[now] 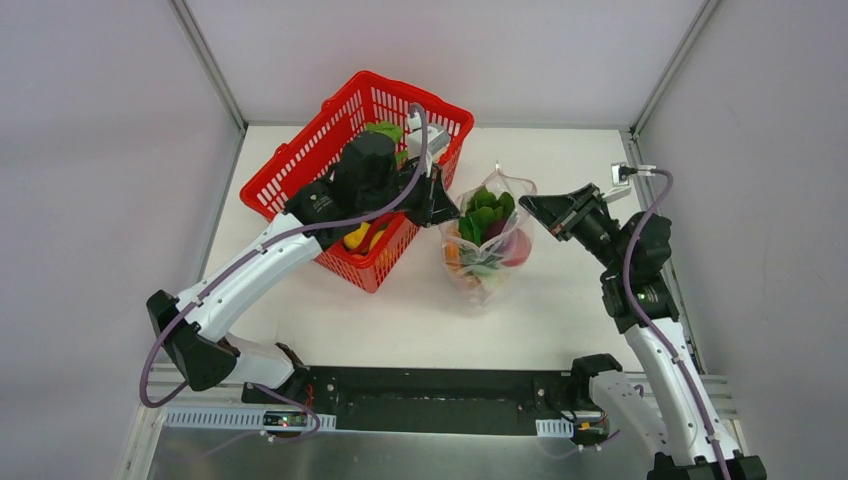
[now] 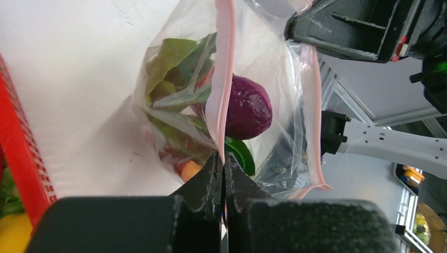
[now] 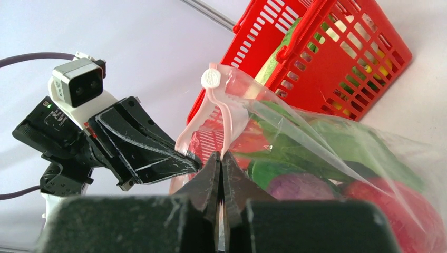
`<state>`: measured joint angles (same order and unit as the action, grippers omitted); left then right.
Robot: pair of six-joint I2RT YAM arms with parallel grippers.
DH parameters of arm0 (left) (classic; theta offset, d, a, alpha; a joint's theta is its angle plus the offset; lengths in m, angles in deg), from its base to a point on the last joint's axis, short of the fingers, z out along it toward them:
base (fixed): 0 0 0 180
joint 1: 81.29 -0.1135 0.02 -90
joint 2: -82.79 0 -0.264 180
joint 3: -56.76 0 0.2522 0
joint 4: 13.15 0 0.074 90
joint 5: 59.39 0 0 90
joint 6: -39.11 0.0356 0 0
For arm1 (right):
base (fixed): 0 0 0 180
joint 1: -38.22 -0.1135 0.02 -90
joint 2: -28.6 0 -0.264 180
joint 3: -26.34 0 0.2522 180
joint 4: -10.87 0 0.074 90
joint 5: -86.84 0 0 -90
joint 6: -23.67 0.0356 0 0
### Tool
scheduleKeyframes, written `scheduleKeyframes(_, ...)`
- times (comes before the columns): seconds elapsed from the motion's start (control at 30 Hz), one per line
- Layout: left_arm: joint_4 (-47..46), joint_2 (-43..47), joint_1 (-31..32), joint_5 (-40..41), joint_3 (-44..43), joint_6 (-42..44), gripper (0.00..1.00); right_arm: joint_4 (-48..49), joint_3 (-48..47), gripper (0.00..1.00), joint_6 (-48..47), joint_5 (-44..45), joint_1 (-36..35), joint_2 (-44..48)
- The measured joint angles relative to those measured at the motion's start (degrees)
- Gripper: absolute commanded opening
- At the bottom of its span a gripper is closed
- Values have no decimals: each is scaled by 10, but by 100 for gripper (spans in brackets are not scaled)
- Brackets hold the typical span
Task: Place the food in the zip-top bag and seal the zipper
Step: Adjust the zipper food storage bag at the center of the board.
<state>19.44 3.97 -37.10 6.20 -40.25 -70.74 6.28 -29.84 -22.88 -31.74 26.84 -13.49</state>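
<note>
On the far left of my overhead view, the red basket sits on the table. A yellow piece of food lies in it, probably the lemon, though my own arm covers most of it. That left arm reaches across the basket. The left gripper has its jaws pressed together on the pink zipper at one end of the mouth.

The zip-top bag stands just right of the basket, between my two tools. It holds green leaves and a round purple piece. On the left wrist camera the two zipper strips stand apart, so the mouth gapes.

On the right, the right gripper is likewise clamped on the zipper, just under a round white slider tab.
</note>
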Motion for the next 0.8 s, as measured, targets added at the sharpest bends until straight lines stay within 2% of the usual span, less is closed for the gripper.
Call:
scheduleKeyframes(0.17,17,-2,-2,31,12,9,0,-7,23,0,0,26,0,2)
scheduleKeyframes(0.4,20,-64,-28,5,19,-8,0,-26,6,0,6,8,0,-79)
scheduleKeyframes(0.57,17,-27,-29,-12,-38,-3,0,-7,-67,0,0,-19,0,-66)
scheduleKeyframes(0.8,1,40,-29,-5,14,-2,0,3,-18,0,0,-4,0,-18)
